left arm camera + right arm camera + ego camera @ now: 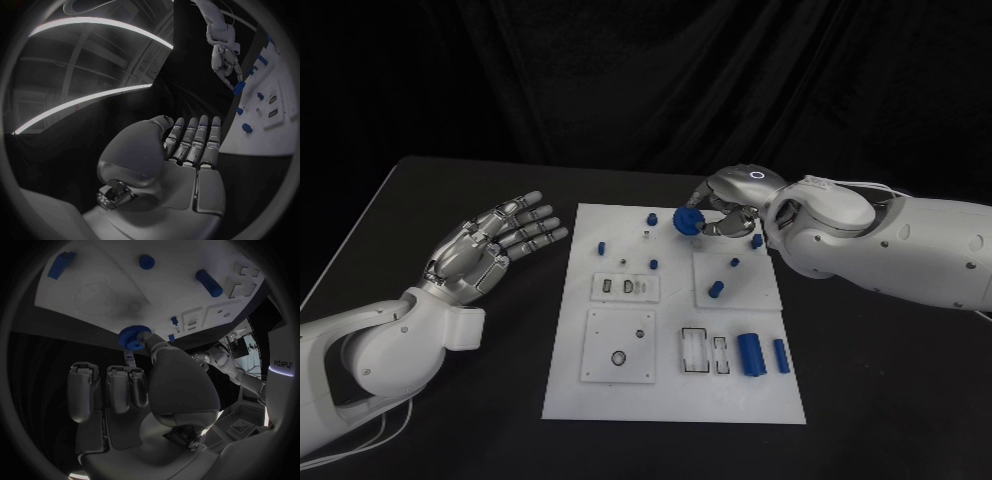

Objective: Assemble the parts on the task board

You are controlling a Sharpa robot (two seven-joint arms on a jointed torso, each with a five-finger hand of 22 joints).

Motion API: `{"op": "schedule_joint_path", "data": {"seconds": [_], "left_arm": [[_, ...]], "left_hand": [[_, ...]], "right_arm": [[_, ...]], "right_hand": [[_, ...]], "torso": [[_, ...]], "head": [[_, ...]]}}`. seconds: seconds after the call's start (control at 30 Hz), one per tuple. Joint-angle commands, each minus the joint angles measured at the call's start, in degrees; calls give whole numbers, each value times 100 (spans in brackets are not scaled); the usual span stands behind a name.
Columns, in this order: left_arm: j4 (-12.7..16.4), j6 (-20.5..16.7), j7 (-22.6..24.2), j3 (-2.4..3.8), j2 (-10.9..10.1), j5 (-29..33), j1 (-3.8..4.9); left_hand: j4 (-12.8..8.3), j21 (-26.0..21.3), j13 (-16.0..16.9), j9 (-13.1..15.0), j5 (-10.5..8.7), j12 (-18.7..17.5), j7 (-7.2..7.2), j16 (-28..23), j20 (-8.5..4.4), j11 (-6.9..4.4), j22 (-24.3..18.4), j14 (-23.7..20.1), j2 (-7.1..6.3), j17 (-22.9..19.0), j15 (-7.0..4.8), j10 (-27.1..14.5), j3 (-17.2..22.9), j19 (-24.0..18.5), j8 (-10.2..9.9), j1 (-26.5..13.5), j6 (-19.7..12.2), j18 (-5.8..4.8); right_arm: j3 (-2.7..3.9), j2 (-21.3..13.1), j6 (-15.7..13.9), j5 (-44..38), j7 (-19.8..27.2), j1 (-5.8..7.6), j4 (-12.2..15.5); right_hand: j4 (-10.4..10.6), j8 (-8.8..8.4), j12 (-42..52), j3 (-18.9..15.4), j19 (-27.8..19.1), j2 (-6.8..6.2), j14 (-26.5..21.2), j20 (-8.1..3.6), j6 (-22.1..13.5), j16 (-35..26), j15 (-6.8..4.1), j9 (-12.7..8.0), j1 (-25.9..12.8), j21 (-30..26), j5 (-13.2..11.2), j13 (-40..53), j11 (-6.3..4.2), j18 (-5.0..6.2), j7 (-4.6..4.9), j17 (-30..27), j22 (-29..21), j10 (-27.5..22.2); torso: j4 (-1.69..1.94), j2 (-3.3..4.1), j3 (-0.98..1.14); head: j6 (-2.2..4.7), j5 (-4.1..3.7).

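Right hand (pixel 721 215) pinches a blue gear (pixel 687 221) at its fingertips, just above the board's (pixel 675 400) far edge, flat face toward the board. Left hand (pixel 488 245) lies spread, holding nothing, well apart.

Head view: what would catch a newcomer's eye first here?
The right hand pinches a blue gear above the far end of the white task board. The left hand hangs open, palm up, beside the board's left edge. Two blue cylinders lie near the board's front right.
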Motion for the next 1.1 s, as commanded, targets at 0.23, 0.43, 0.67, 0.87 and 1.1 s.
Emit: {"op": "schedule_joint_path", "data": {"seconds": [0.23,0.43,0.67,0.87,1.1], "left_arm": [[-25,84,773,4,32,27,-8],[-49,101,750,4,52,28,-9],[-84,123,720,4,79,28,-11],[-108,142,695,4,95,28,-12],[-123,152,678,4,97,28,-13]], "left_hand": [[5,19,10,4,-25,34,70,33,3,40,-7,-45,-4,0,14,3,45,2,25,-59,7,-60],[3,18,10,4,-26,37,74,38,3,41,-8,-47,-6,0,15,4,52,0,24,-66,1,-61],[3,17,10,4,-27,38,77,40,3,41,-9,-49,-8,0,15,5,56,-2,23,-71,-1,-61],[3,16,10,4,-29,40,79,42,4,42,-9,-51,-9,0,16,5,60,-3,24,-75,1,-62],[2,16,11,4,-29,41,81,43,4,43,-9,-52,-9,0,16,6,62,-5,25,-78,3,-62]], "right_arm": [[4,386,82,-55,-10,5,-223],[4,644,155,-55,38,-10,-383],[5,870,185,-55,111,-59,-541],[5,985,205,-55,182,-133,-630],[5,1013,196,-55,222,-182,-622]], "right_hand": [[3,1029,16,64,244,-4,536,24,-14,35,47,2847,-83,42,-202,1510,49,-97,11,1238,1002,618],[-1,1008,16,78,242,-3,534,28,-29,27,51,2846,-85,39,-266,1510,53,-96,17,1228,1000,618],[-15,923,16,116,218,3,531,45,-73,17,72,2817,-88,6,-475,1510,80,-84,48,1218,971,618],[-11,838,16,133,203,2,526,64,-106,2,94,2767,-107,-15,-603,1510,108,-78,76,1200,954,618],[-11,660,16,170,166,-2,517,93,-193,-25,124,2661,-119,-67,-729,1510,141,-61,129,1167,908,618]], "torso": [[10,6,4],[-1,4,6],[-3,5,7],[1,7,12],[3,7,11]], "head": [[22,-60],[21,-72],[16,-66],[4,-69],[2,-67]]}}
